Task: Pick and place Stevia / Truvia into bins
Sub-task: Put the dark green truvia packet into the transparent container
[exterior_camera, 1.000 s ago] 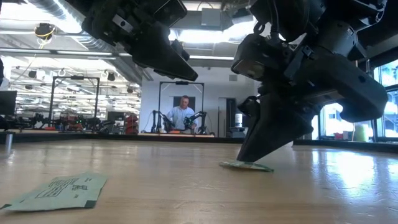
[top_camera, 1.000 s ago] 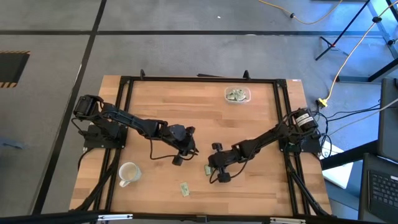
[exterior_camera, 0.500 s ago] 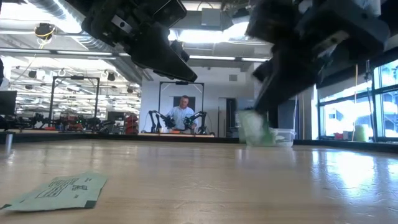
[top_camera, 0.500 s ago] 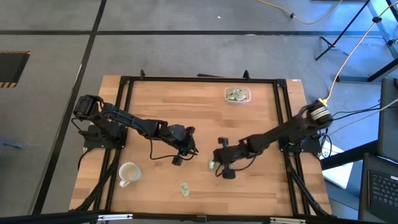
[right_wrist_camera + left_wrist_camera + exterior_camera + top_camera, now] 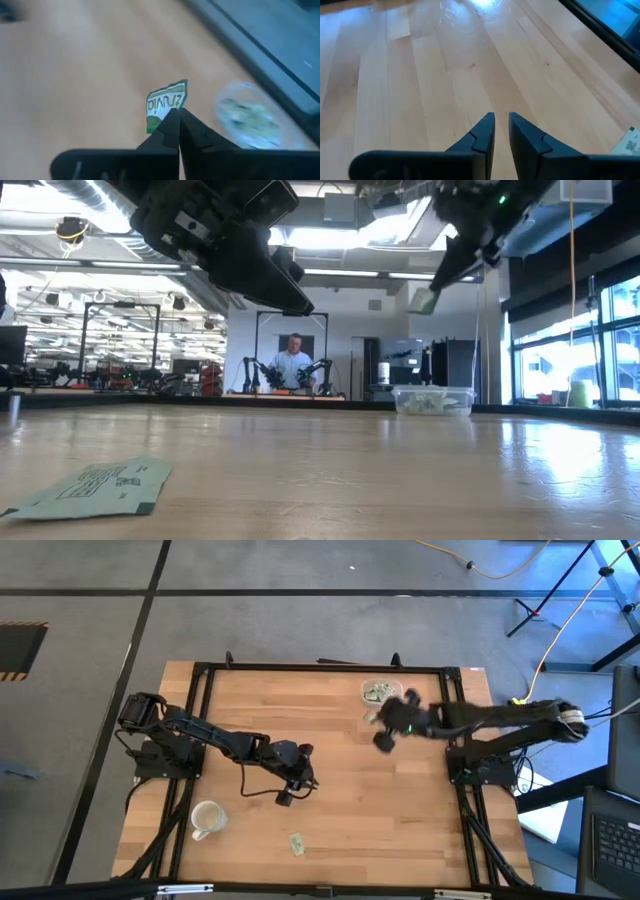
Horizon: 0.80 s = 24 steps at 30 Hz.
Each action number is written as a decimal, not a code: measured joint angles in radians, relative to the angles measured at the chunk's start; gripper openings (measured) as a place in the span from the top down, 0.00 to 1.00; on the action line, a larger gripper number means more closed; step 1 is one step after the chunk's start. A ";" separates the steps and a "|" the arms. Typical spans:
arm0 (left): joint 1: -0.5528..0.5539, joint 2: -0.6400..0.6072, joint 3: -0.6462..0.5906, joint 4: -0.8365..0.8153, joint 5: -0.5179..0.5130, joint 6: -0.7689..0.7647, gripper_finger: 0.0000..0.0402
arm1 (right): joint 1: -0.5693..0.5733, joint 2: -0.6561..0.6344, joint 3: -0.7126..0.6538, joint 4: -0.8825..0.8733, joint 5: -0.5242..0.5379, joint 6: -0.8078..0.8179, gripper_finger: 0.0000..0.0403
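My right gripper [image 5: 175, 117] is up in the air near the far right of the table [image 5: 380, 730], shut on a green-and-white Truvia sachet [image 5: 167, 104]. In the low view that sachet [image 5: 424, 301] shows high above the wood. The clear bin [image 5: 381, 692] stands close beyond it with several sachets inside, its base on the table [image 5: 433, 400]. Another sachet [image 5: 297, 844] lies flat near the front edge [image 5: 95, 487]. My left gripper [image 5: 296, 777] hovers over mid-table, its fingers [image 5: 485, 131] a narrow gap apart with nothing between them. My right gripper pinches the sachet's edge [image 5: 161, 120] between its two fingertips. The rest of the sachet sticks out past them. The fingers slant down toward the far side. The sachet is lifted clear of the table, tilted, a little short of the bin.
A white mug [image 5: 206, 819] stands near the front left corner. A black frame [image 5: 320, 668] runs around the tabletop. A sachet's corner [image 5: 631, 142] shows at the edge of the left wrist view. Bare wood lies between the two arms.
My right gripper has taken the sachet off the table near the front middle. It has risen and swung toward the far right, up to the bin, turning as it went. The sachet now hangs high above the wood.
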 joint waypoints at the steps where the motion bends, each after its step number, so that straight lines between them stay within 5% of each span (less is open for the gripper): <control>1: 0.000 0.000 0.000 0.000 0.000 0.000 0.88 | -0.047 -0.007 0.000 -0.008 0.000 -0.001 1.00; 13: 0.001 0.000 0.000 0.001 0.000 0.000 0.88 | -0.469 0.157 0.000 0.048 -0.146 -0.108 1.00; 17: 0.001 0.000 0.000 -0.002 0.000 0.000 0.88 | -0.558 0.239 0.001 0.126 -0.259 -0.146 1.00; 24: 0.001 0.000 0.000 -0.006 0.000 -0.007 0.88 | -0.632 0.356 0.001 0.185 -0.297 -0.158 1.00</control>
